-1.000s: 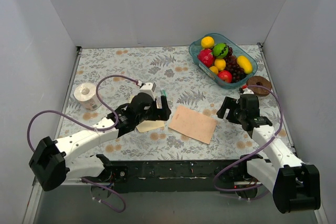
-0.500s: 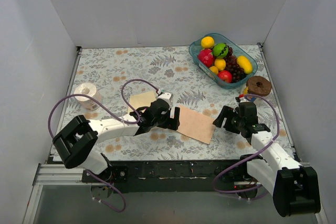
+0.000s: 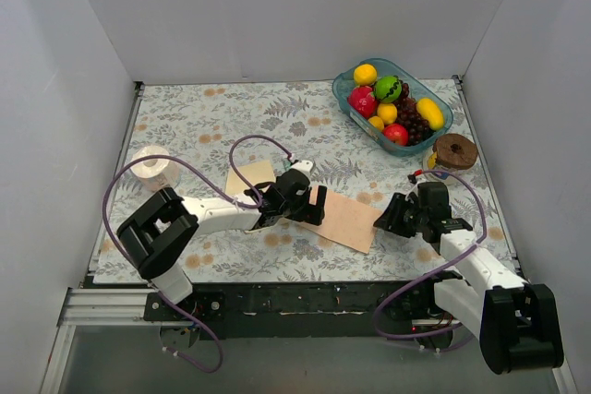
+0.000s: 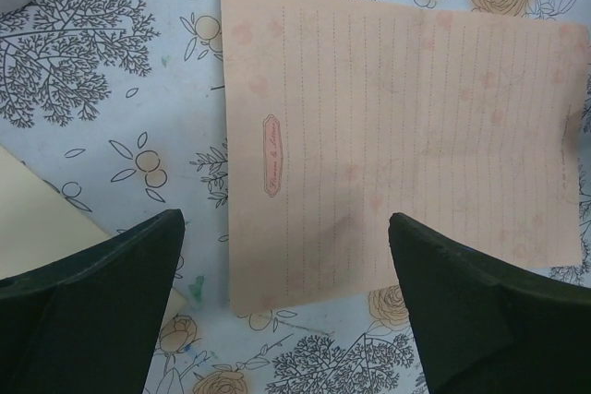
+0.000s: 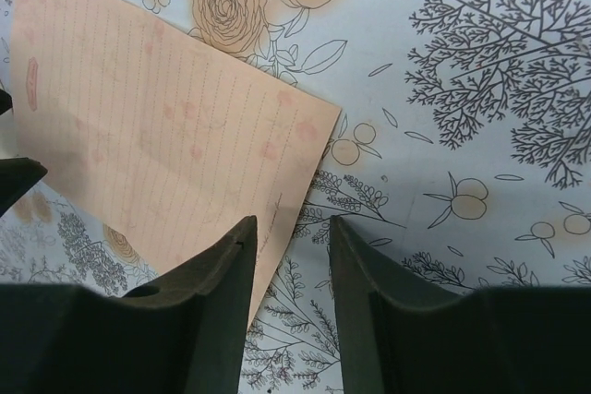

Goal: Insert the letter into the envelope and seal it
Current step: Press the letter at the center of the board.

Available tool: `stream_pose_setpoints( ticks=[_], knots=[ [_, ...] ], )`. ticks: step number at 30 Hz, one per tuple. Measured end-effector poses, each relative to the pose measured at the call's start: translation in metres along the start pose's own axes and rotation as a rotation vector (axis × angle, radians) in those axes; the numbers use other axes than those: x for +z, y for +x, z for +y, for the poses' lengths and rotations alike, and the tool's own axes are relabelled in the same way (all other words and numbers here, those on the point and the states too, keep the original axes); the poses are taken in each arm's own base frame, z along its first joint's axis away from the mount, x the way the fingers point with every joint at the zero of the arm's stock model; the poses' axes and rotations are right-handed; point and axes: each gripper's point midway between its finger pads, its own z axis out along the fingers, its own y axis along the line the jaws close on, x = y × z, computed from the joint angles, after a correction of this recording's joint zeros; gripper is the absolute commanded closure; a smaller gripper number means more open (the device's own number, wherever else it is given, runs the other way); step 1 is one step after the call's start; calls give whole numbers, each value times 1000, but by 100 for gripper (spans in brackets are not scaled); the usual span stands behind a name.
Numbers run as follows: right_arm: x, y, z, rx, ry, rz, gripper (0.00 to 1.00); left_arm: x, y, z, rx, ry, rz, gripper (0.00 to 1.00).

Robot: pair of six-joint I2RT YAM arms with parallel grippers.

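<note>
While the letter (image 3: 349,219) lies flat on the tabletop (image 3: 222,113) at lower centre of the overhead frame, w/ nothing lifted yet, we judge the pickup to be the step in hand. The left tool (image 3: 314,206) sits over the sheet's left short edge, jaws wide. In its wrist view the two dark fingers (image 4: 92,311) stand well apart, one over bare tabletop, the other over the paper, gripping nothing. The right tool (image 3: 381,221) is at the sheet's right corner, jaws narrow w/ a slim gap. Its wrist view shows the paper's edge running into that gap, but no pinch, so we call it not holding. The envelope (image 3: 247,176) lies just beside the letter, centre-left of frame, a strip of tabletop between them. It is partly under the left arm, and we can't make out the flap. Risks as we see them: paper is thin & flat, so fingers closing from above may only scrape the tabletop and skid the sheet sideways, or buckle it. If both tools grab & pull apart, it could crease or tear. The left arm crossing the envelope could drag it off-line. The letter approx matches the envelope's size, so a skewed sheet would likely jam at the mouth.
</note>
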Motion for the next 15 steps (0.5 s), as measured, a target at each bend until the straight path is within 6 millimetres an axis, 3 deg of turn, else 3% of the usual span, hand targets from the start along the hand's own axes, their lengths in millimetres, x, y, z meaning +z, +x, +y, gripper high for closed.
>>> stream_pose_setpoints(
  ticks=[15],
  knots=[
    [8, 2, 6, 17, -46, 23, 68, 9, 3, -6, 4, 29, 17, 8]
  ],
)
